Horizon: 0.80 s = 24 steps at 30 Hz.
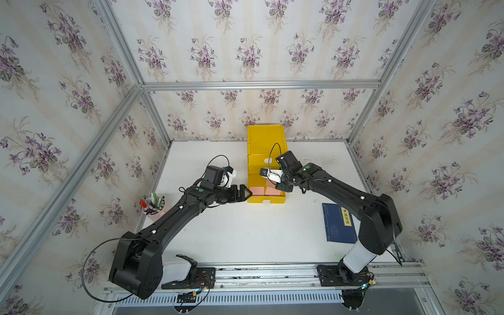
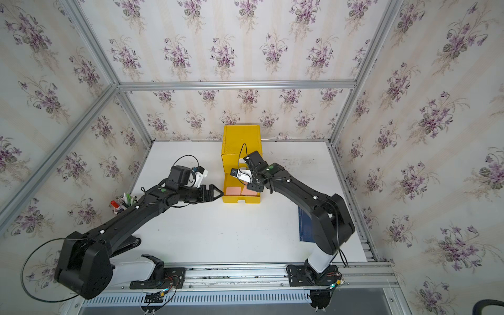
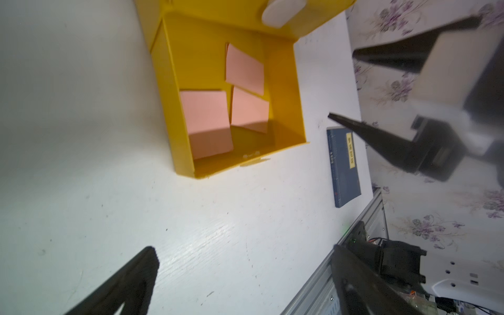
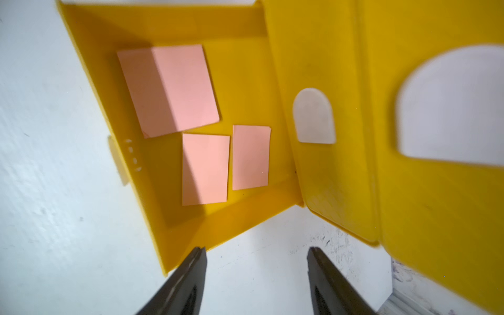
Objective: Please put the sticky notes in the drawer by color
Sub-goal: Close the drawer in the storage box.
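— What worries you most from here?

— The push. The bottom drawer [image 1: 266,201] of the bright yellow plastic three-drawer chest [image 1: 265,137] stands pulled far out over the white surface [image 1: 245,237], and the chest looks light. The left end effector [image 1: 245,193] hangs just beside the drawer's front corner, jaws wide apart and empty. An off-centre shove from there would likely skate or twist the whole chest rather than slide the drawer home.

— And the right arm?

— The right end effector [image 4: 256,251] hovers over the drawer's side wall, jaws apart with nothing between them. If it came straight down, a fingertip could catch that wall or drag paper.

— The paper itself?

— Three thin salmon-pink paper sticky notes [image 4: 169,90] lie loose on the drawer floor. One is on the left arm's side and two are close beside each other on the right arm's side. In the left wrist view one seems slightly lifted, so it might snag under the drawer above.

— Other colours?

— None are visible. The surface otherwise carries only a dark blue book [image 1: 339,222], a cup of pens [image 1: 154,206] and a long black object near the left arm's base. I cannot tell whether the upper drawers hold any notes.
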Each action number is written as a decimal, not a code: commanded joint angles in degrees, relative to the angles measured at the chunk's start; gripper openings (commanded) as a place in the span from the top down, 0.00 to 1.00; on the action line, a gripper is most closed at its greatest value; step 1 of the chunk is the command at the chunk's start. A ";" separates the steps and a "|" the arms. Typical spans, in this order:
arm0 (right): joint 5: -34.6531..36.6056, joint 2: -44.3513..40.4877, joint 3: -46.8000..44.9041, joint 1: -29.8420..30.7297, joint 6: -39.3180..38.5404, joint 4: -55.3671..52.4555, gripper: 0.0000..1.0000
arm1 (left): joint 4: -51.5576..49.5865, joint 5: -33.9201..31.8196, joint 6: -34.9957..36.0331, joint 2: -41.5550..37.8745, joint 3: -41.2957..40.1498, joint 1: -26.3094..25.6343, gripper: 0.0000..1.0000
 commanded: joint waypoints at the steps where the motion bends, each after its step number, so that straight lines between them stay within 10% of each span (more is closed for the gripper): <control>1: -14.39 -5.57 -5.23 0.06 16.74 3.05 0.38 | -1.68 -0.27 1.81 2.02 8.73 1.56 0.03; 11: -30.14 -14.13 -31.00 4.80 34.37 28.85 0.40 | -10.64 -2.54 8.52 26.17 41.32 3.75 0.17; 24: -13.83 5.68 -22.09 4.64 27.29 35.32 0.40 | -20.36 -6.61 10.40 40.42 54.22 3.01 0.39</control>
